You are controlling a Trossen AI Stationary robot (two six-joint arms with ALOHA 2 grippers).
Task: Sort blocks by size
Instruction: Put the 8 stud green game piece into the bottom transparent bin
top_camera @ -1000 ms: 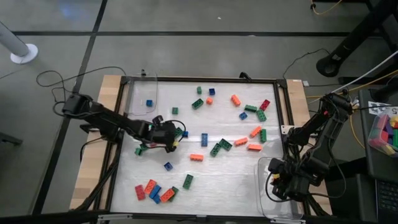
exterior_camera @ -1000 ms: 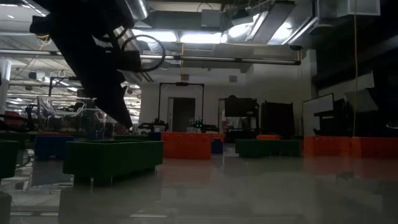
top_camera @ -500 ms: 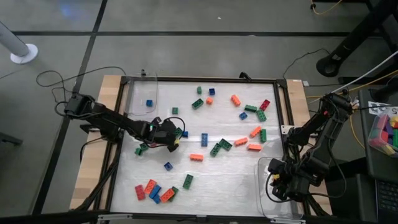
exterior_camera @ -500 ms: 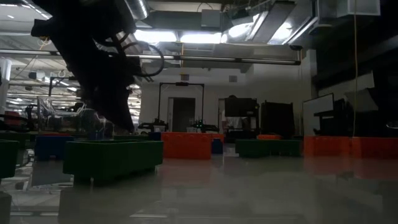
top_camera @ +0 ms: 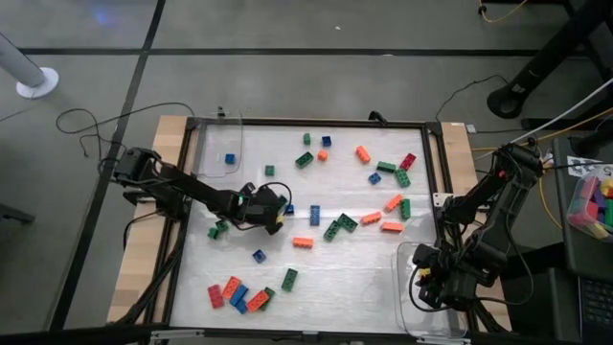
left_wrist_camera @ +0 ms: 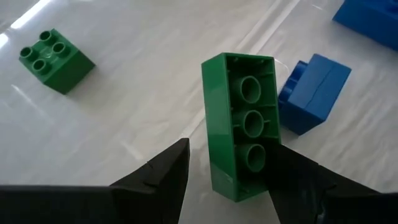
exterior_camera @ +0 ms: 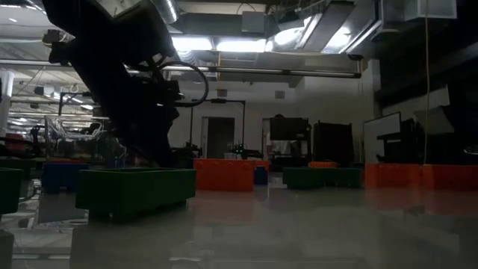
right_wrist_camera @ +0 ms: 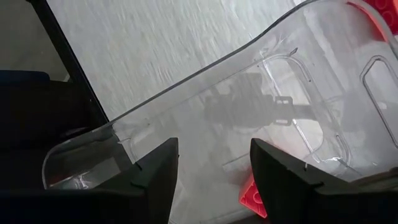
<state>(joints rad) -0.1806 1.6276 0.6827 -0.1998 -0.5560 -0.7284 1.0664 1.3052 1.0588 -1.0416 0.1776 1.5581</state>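
Red, orange, green and blue blocks [top_camera: 364, 192] lie scattered over the white table, with a cluster [top_camera: 239, 292] near the front left. My left gripper [top_camera: 275, 213] [left_wrist_camera: 230, 149] is open, low over the table's left middle. Its fingers stand on either side of a long green block [left_wrist_camera: 239, 124], whose hollow underside faces the wrist camera. A blue block [left_wrist_camera: 314, 93] lies just beyond it, and a small green one [left_wrist_camera: 56, 59] farther off. My right gripper [top_camera: 431, 287] [right_wrist_camera: 214, 165] waits open above a clear container [right_wrist_camera: 298, 93] at the near right corner. My left gripper's one finger [left_wrist_camera: 292, 177] shows right against the green block's long side [left_wrist_camera: 273, 158]; whether it touches, I cannot tell. The other finger [left_wrist_camera: 168, 171] stands apart from the block, with table showing between them.
A second clear container [top_camera: 225, 144] at the far left holds one blue block [top_camera: 230, 159]. Red blocks [right_wrist_camera: 255, 193] lie in the right container. A black frame [top_camera: 316, 123] borders the table. A bin of coloured blocks [top_camera: 594, 201] stands off the right side.
My left gripper has sunk toward the table and gone a little toward its right edge, rolling about its own axis as it came down over the green block. Its fingers have kept the same gap.
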